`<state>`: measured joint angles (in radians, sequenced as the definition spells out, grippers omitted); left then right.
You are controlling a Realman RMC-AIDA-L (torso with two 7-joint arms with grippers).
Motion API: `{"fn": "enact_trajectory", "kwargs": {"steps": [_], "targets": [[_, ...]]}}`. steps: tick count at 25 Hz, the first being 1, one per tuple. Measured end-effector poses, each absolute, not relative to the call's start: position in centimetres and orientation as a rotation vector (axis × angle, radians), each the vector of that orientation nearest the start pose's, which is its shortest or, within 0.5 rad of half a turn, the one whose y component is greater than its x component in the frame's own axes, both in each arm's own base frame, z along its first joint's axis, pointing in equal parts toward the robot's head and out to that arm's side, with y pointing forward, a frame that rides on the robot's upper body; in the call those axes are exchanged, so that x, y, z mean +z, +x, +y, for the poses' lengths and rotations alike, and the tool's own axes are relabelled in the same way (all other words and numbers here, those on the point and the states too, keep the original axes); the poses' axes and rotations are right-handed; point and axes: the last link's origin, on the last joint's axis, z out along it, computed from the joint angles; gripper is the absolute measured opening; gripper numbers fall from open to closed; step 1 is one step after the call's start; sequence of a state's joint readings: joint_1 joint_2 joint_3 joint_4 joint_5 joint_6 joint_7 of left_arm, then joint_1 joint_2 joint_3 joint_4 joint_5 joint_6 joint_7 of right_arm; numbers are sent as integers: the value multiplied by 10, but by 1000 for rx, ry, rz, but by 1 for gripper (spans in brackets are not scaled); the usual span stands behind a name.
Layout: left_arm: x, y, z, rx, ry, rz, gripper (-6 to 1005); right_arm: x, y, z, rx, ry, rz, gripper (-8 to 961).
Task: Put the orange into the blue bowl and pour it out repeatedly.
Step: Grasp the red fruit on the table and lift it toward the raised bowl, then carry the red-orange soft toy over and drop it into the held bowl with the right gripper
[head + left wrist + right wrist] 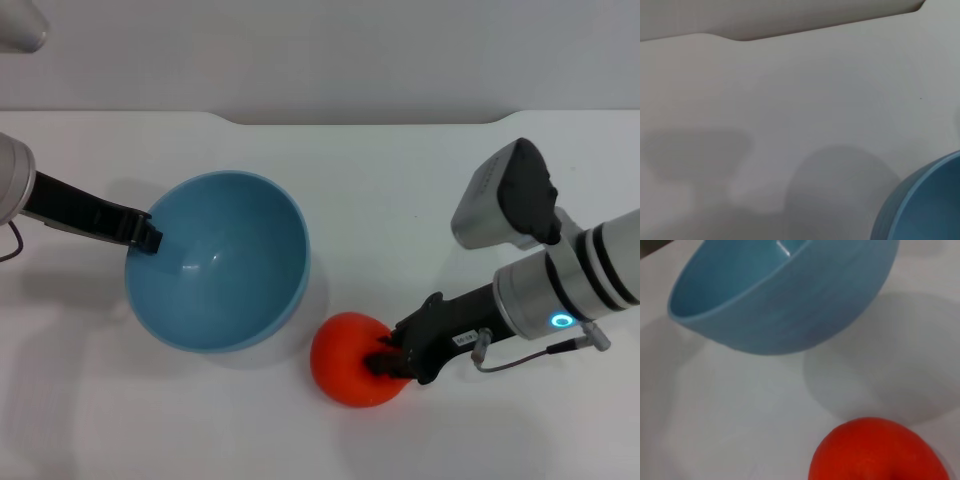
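— Orange (352, 358) location?
— On the white counter (400, 180) near its front edge, just beside the blue bowl (218, 262), with the right gripper (388, 360) clamped on its side.
— And the bowl?
— Lifted and tilted off the counter; the left gripper (148, 232) pinches its left rim, fingers closed on it.

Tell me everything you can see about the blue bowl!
The blue bowl is round, light blue, smooth and shiny, with deep plain sides and nothing inside it. It looks lifted and tilted; the right wrist view shows its shadow on the white table below it. The left gripper pinches its rim on the robot's left. The orange sits apart from it, held by the right gripper.
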<state>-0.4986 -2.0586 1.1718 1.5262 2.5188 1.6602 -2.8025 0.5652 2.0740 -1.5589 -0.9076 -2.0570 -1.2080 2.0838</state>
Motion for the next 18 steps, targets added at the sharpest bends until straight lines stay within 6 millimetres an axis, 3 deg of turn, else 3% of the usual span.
{"fn": "enact_trajectory", "kwargs": {"steps": [6,10,11,12,18], "targets": [[57,-194,344,199,-2332,-1346,-2,-64,209,332,43,-2911,859,137],[51,-194,343,223,-2348,-1340,-1,-22,209,331,185,-2835,841,115],[48,-193,343,232,-2356,-1333,-1,5,207,331,245,-2783,798,110],[45,-192,343,243,-2366,-1323,-1,5,207,331,245,-2783,798,104],[15,-179,340,338,-2436,-1277,-1,66,172,323,451,-2744,583,64]]}}
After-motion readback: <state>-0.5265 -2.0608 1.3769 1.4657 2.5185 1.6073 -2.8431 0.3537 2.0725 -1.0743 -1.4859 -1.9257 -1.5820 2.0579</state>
